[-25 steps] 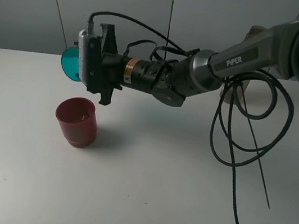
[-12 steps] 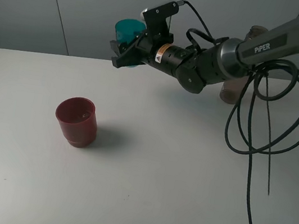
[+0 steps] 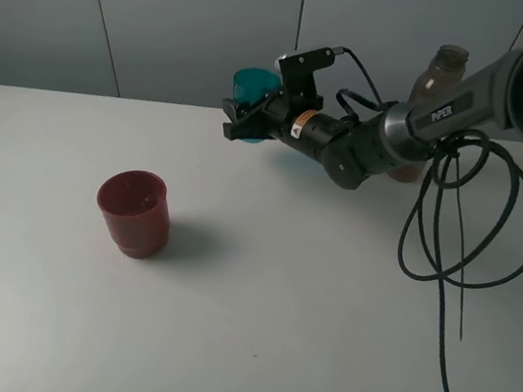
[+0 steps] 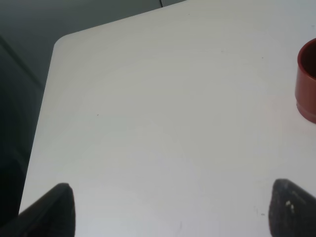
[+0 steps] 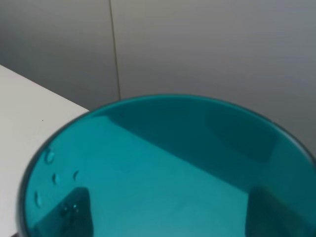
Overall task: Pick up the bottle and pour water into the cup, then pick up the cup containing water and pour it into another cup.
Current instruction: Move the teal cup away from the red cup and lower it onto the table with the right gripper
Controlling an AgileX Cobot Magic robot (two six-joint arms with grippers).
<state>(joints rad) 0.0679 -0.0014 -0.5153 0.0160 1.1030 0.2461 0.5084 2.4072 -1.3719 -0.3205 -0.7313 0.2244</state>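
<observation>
- My right end effector (image 3: 246, 122) is clamped on the teal cup (image 3: 255, 86), carrying it upright above the far part of the worktop (image 3: 274, 307), close to the back wall.
- In the right wrist view the cup (image 5: 163, 168) fills most of the frame, mouth toward the camera; small droplets cling to its inner wall. My two fingers (image 5: 74, 207) show as dark shapes through the translucent plastic, one on each side.
- The dark red cup (image 3: 134, 212) stands upright on the worktop, well apart from the teal cup and nearer the front-left. Whether it holds any water I cannot tell.
- The grey-brown bottle (image 3: 434, 99) stands at the back, partly hidden behind my right arm; its uncapped threaded neck shows above the arm.
- Black cables (image 3: 465, 228) loop down from the right arm over the worktop.
- My left end effector (image 4: 168, 210) hovers over bare worktop, its fingers standing wide apart with nothing between them. The red cup's edge (image 4: 307, 81) shows at the side of that view.
</observation>
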